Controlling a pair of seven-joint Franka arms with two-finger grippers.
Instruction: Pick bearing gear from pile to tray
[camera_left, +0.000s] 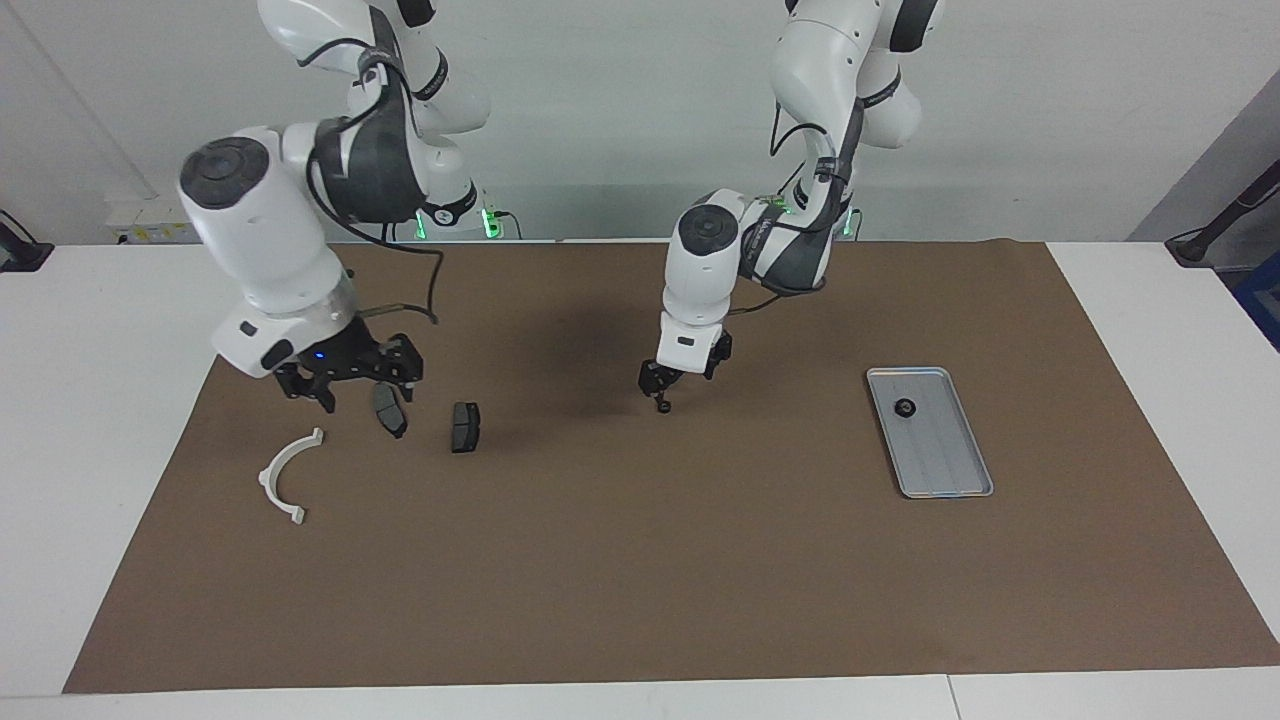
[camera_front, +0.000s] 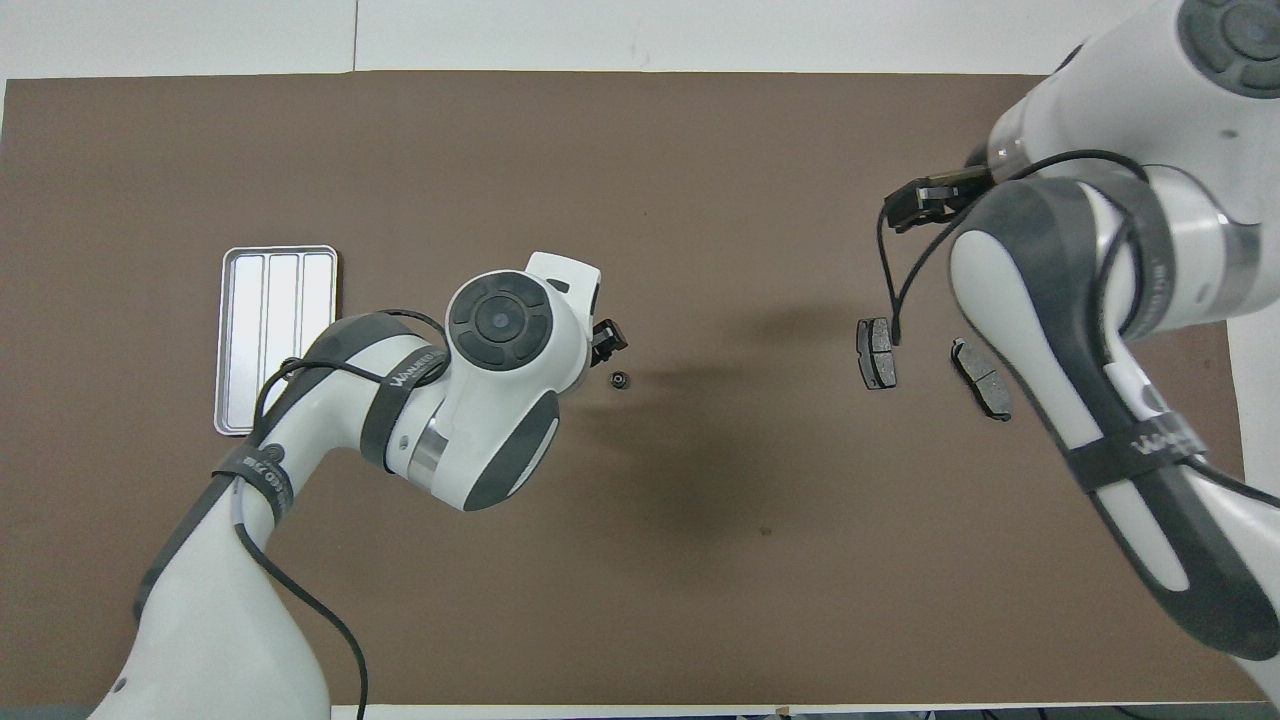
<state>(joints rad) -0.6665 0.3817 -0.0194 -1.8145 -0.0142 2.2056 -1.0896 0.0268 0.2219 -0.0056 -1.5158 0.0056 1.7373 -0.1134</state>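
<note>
The pile lies at the right arm's end of the mat: a white half-ring bracket (camera_left: 285, 478) and two dark grey brake-pad plates (camera_left: 390, 411) (camera_left: 465, 427). The plates also show in the overhead view (camera_front: 980, 378) (camera_front: 877, 352), where the arm hides the bracket. My right gripper (camera_left: 362, 398) hangs open and empty over the pile, well above the plates. A tiny black gear (camera_left: 662, 406) (camera_front: 620, 380) lies mid-mat, directly under my left gripper (camera_left: 664, 392). The silver ribbed tray (camera_left: 945, 460) (camera_front: 245, 340) sits at the left arm's end and holds one black round piece (camera_left: 906, 407).
A brown mat (camera_left: 640, 580) covers most of the white table. A wide bare stretch of mat lies between the gear and the tray, and along the edge farthest from the robots.
</note>
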